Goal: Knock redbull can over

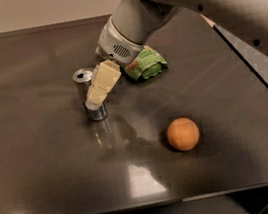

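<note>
Redbull can (81, 89) stands upright, left of centre on the bench (42, 164); knock not yet done. Near edge: orange ball (183, 133), well apart to the right. Mid: gripper (94, 102) tip at the can's right side, apparently touching; jaws wide open, holding nothing. Behind: green snack bag (145, 65). Step: contact. Next move likely needs a leftward push, high on the can.

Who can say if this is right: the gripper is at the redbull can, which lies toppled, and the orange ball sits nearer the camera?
Not quite: the camera view shows the redbull can standing upright, not toppled. The gripper is at it; the orange ball sits nearer the camera.
</note>
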`<state>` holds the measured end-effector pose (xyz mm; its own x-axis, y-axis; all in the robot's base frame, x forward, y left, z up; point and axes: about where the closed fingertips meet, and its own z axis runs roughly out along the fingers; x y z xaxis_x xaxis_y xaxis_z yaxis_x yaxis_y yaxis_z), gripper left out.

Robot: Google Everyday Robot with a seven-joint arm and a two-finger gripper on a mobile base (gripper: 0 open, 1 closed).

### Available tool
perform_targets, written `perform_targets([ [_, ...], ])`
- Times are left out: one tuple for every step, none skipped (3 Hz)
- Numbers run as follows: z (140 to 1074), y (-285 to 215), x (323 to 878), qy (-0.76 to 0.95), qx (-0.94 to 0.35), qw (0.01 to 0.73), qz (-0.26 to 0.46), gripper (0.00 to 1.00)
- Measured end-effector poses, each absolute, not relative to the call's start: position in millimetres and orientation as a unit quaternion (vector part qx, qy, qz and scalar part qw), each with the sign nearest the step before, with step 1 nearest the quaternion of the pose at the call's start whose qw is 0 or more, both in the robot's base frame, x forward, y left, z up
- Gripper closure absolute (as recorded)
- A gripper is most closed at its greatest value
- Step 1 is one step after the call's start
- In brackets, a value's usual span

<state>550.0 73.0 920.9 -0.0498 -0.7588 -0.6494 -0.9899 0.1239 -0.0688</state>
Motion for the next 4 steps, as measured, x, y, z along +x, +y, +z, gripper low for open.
perform_targets([
  [918.4,83.8,555.7,0.693,-0.626,0.282,0.218,0.00],
  [916.4,88.8,556.2,0.693,-0.624,0.282,0.226,0.19],
  [916.2,86.3,553.7,0.696,-0.620,0.280,0.231,0.42],
  [927.0,78.3,549.1,0.697,-0.618,0.281,0.232,0.65],
])
